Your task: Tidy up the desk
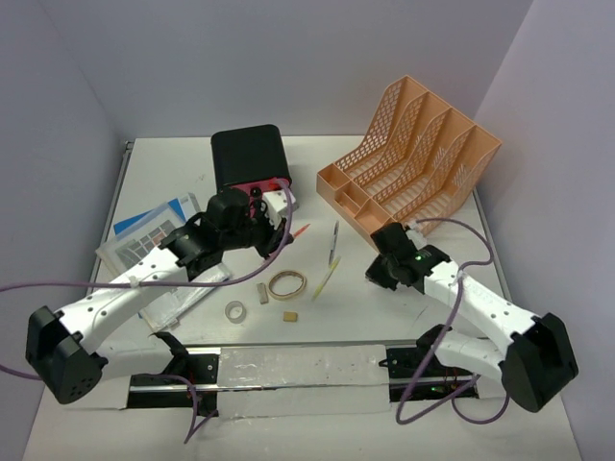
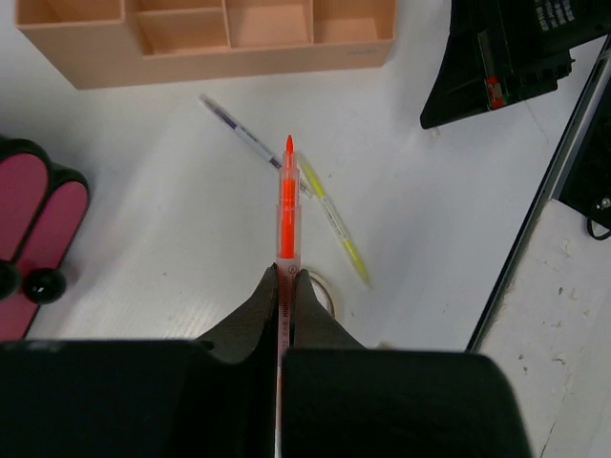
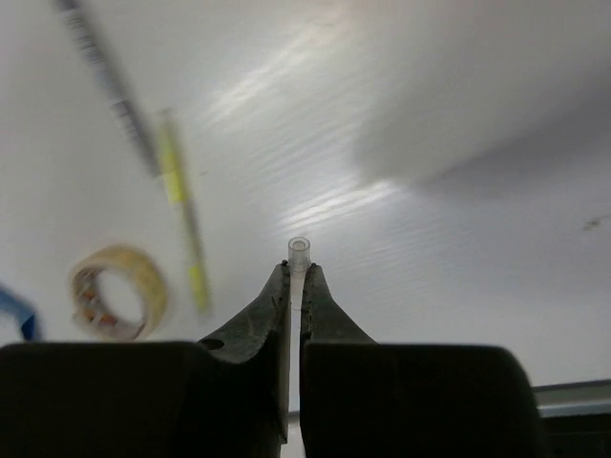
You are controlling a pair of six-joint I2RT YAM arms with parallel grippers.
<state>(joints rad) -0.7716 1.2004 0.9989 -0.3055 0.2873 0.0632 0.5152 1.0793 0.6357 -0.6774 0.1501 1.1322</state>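
Observation:
The desk [image 1: 163,163] is a white tabletop strewn with small items. My left gripper [image 1: 277,233] [image 2: 289,275] hovers over its middle, shut on an orange pen [image 2: 286,205] with a bare tip pointing toward the rack. My right gripper [image 1: 373,275] [image 3: 298,270] sits low by the rack's front, shut on a small clear cap [image 3: 299,250] that pokes out past its fingertips. Between the two grippers, a yellow pen [image 1: 327,274] [image 2: 334,219] [image 3: 183,219] and a dark pen [image 1: 335,237] [image 2: 250,143] lie on the desk.
A peach mesh file rack [image 1: 413,158] [image 2: 210,38] stands back right and a black drawer box [image 1: 250,158] back centre. Papers [image 1: 154,230] lie under my left arm. A tape ring [image 1: 286,284] [image 3: 119,291], a smaller roll [image 1: 234,311] and two small blocks [image 1: 261,293] sit mid-desk.

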